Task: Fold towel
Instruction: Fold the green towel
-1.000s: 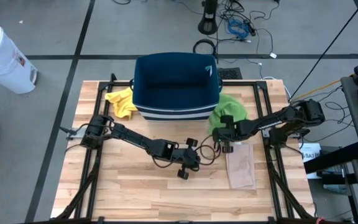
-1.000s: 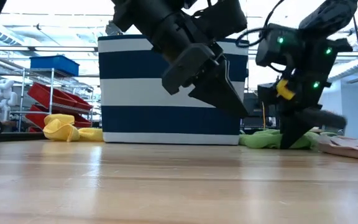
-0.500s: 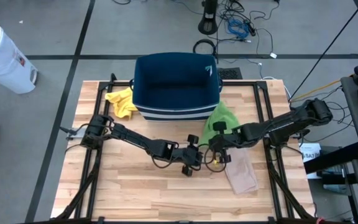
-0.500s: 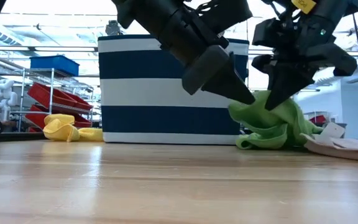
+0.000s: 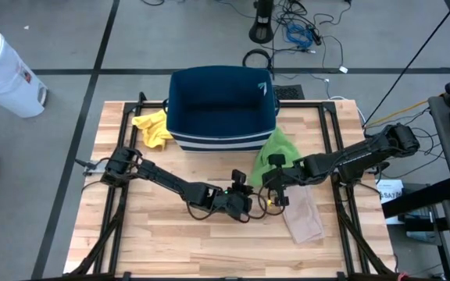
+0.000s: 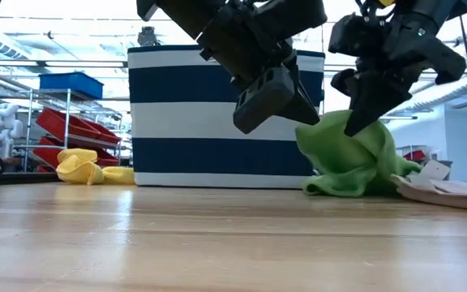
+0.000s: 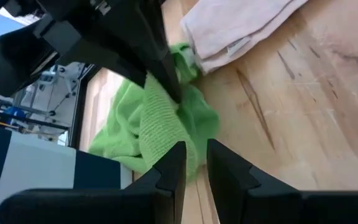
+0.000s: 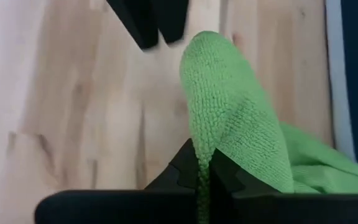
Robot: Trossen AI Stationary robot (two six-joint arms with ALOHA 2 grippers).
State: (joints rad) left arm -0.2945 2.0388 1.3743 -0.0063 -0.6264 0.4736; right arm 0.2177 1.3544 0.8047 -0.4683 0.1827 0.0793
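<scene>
1. Two grippers meet near the table's middle. Our right gripper is pressed together on a corner of the green towel, lifting it in a peak, as the right wrist view shows with cloth pinched between the fingers.
2. The towel trails from that pinch back toward 1 o'clock, its far end lying against the striped bin at the table's 12 o'clock side.
3. Our left gripper hangs just beside the lifted corner, at its 8 o'clock side, fingers a narrow gap apart with nothing between them.
4. Risk one: the pinch holds only a small edge of cloth, so we judge a quick pull could slip it free and drop the towel bunched.
5. Risk two: the beige folded cloth lies touching the towel's near edge at 5 o'clock; dragging could carry it along.
6. Risk three: the grippers are close, and our left one could knock the right while reaching for the cloth.
7. Against a second ago, the towel has gone from a low heap to a raised peak, and our left gripper has closed in toward it.
</scene>
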